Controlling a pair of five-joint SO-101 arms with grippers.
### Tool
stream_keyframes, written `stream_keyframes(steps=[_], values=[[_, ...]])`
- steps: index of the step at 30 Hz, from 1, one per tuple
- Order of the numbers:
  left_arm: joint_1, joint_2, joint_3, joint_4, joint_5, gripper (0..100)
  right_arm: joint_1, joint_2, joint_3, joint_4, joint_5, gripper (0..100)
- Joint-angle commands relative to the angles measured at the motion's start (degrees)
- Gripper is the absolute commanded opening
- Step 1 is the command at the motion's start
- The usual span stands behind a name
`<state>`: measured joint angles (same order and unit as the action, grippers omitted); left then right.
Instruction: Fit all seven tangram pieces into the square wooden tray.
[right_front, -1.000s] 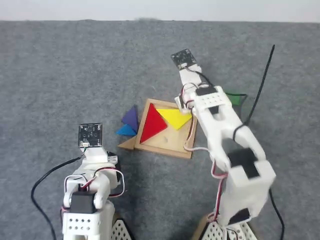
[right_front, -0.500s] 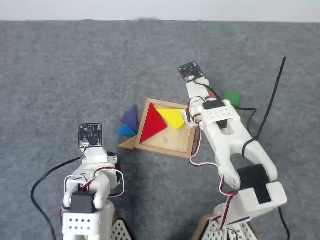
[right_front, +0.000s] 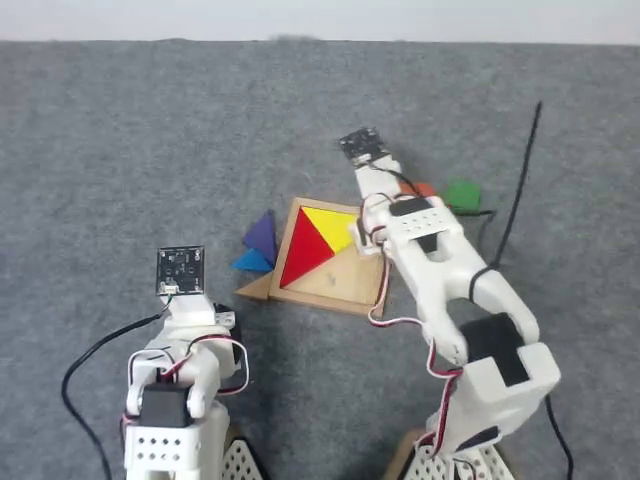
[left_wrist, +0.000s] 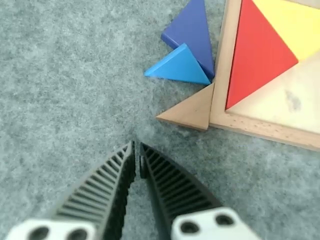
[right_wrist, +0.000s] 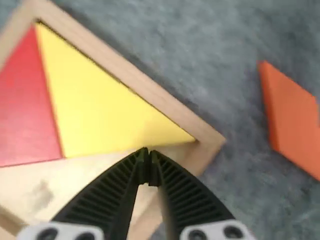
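Observation:
The square wooden tray (right_front: 340, 296) lies mid-table with a red triangle (right_front: 305, 250) and a yellow triangle (right_front: 333, 225) seated side by side in its far half. My right gripper (right_wrist: 146, 152) is shut with nothing in it, tips at the yellow triangle's (right_wrist: 100, 110) near edge over the tray floor. Left of the tray lie a purple triangle (right_front: 262, 233), a blue triangle (right_front: 252, 261) and a tan triangle (right_front: 255, 288). An orange piece (right_front: 425, 188) and a green piece (right_front: 462, 193) rest to the right. My left gripper (left_wrist: 136, 146) is shut over bare carpet, short of the tan triangle (left_wrist: 192, 109).
Grey carpet covers the table. A black cable (right_front: 510, 190) runs past the green piece on the right. The left arm's base (right_front: 175, 400) stands at the near left, the right arm's (right_front: 480, 400) at the near right.
The yellow triangle slid from a loose, tilted spot in the tray into the far corner, flush against the red one. The right arm swung right, then back left. The left arm stayed still.

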<state>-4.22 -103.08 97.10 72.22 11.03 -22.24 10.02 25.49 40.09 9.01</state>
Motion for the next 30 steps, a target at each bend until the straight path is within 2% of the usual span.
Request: stream_keyframes(steps=[1,6,8,15,17,23,26,30], values=[[-0.35,-1.14,-0.66,0.09,-0.53,1,-1.1,-1.1,-3.78,-0.31,0.88,0.6],[-0.35,-1.14,-0.66,0.09,-0.53,1,0.4,-7.08,-0.26,1.36,-0.26,0.6],[-0.35,-1.14,-0.66,0.09,-0.53,1,0.66,-13.05,4.13,1.1,-2.46,0.6],[-0.35,-1.14,-0.66,0.09,-0.53,1,0.75,-30.73,21.45,-0.92,-2.99,1.0],[-0.35,-1.14,-0.66,0.09,-0.53,1,0.66,-31.25,23.38,-0.48,-4.48,2.4],[-0.35,-1.14,-0.66,0.09,-0.53,1,0.22,-31.34,23.65,0.4,-9.41,20.2],[-0.35,-1.14,-0.66,0.09,-0.53,1,1.8,-31.34,23.38,0.4,-9.41,20.4],[-0.35,-1.14,-0.66,0.09,-0.53,1,8.31,-31.25,19.25,0.92,-9.67,20.4]])
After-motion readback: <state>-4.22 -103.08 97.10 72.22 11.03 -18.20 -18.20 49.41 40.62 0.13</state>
